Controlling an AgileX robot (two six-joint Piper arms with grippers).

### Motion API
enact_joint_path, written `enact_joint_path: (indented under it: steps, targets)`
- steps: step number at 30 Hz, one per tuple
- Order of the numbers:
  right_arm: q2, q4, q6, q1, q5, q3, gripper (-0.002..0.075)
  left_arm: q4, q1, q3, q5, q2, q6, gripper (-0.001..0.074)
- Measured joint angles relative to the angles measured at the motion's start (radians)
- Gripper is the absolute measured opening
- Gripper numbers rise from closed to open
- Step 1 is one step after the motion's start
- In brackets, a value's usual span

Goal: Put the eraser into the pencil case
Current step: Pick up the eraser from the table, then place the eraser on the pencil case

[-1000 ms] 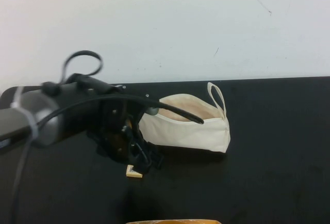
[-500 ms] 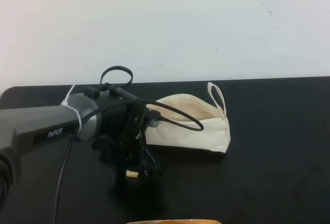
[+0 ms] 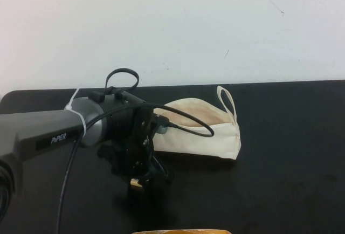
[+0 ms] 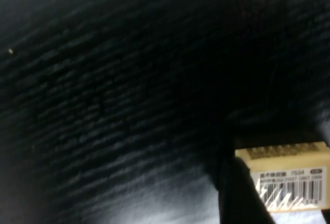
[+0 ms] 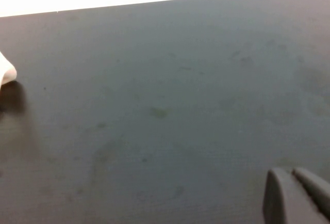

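A: The black table (image 3: 291, 153) carries the pencil case (image 3: 199, 129), mouth up, beside the left gripper (image 3: 141, 179); the right gripper (image 5: 298, 195) hovers well above bare tabletop, fingertips pressed together.

B: A second ago the eraser (image 3: 137, 182) lay exposed; now the left gripper has come down and appears to be pinching it, just in front of the pouch; lifting probably comes next.

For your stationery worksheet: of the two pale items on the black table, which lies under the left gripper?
The eraser, the tiny barcode-labelled block beneath the left gripper. The pencil case lies farther back. The right gripper is elsewhere.
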Motion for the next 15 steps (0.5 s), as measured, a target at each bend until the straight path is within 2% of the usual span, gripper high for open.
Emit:
enact_joint_path:
  steps: [9, 12, 15]
  targets:
    - [0.0, 0.0, 0.0, 0.0, 0.0, 0.0, -0.0001, -0.009, 0.0, -0.073, 0.207, -0.06, 0.105, 0.029]
    - [0.0, 0.0, 0.0, 0.0, 0.0, 0.0, -0.0001, -0.025, 0.0, -0.121, 0.208, -0.148, 0.113, 0.029]
    - [0.0, 0.0, 0.0, 0.0, 0.0, 0.0, -0.0001, -0.055, 0.0, -0.171, 0.127, -0.22, 0.115, 0.029]
